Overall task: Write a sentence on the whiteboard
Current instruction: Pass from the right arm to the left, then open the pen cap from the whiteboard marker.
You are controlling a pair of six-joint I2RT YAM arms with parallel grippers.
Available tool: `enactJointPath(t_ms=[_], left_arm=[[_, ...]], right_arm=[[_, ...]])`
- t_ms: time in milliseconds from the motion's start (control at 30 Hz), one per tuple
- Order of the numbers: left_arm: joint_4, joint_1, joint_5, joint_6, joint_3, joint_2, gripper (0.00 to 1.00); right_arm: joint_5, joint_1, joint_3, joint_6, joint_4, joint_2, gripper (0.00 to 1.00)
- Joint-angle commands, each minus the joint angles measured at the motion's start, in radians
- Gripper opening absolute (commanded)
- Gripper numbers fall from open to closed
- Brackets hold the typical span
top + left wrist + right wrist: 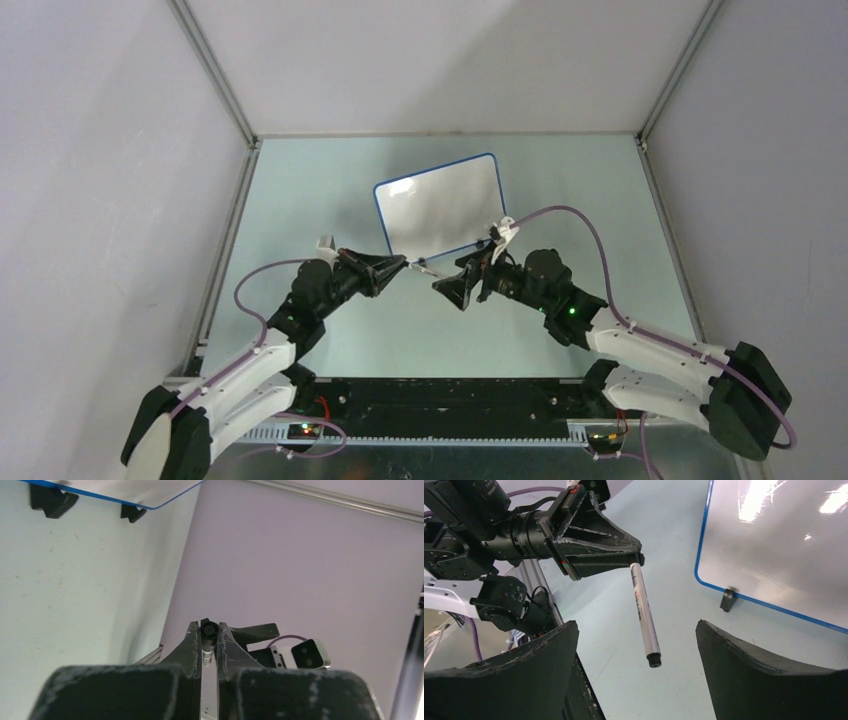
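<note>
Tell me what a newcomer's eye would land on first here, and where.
The slim marker stands out, pinched by one end in the shut left hand and hanging above the near middle of the table. The right hand faces it with jaws wide open, holding nothing. Just behind them sits the blue-framed whiteboard, glossy and showing no writing.

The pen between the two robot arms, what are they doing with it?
The left gripper is shut on one end of the marker pen, holding it up above the table. The right gripper is open wide, facing the pen's free end without touching it. The whiteboard lies on the table just beyond them, and no writing shows on it yet.
</note>
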Motion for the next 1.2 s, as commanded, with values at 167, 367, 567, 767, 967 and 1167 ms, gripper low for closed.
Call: enactJointPath(t_ms=[167,367,567,767,967,1167], left_arm=[[0.042,0.003,0.029,-0.082,0.032,-0.05,0.0],[0.056,0.003,0.034,-0.089,0.026,-0.045,0.0],[0.07,0.003,0.035,-0.093,0.018,-0.042,0.0],[0.083,0.002,0.037,-0.095,0.015,-0.037,0.0],[0.086,-0.001,0.04,-0.095,0.015,-0.038,0.0],[0.089,-0.007,0.035,-0.097,0.009,-0.036,0.0]], right_arm=[[0.04,0.033,0.009,0.041,0.222,0.101,0.75],[0.011,0.035,0.008,0.066,0.281,0.142,0.41],[0.007,0.036,0.009,0.072,0.293,0.158,0.32],[-0.012,0.038,0.009,0.083,0.309,0.185,0.39],[-0.009,0.04,0.01,0.09,0.328,0.196,0.3],[-0.019,0.044,0.024,0.085,0.326,0.206,0.2]])
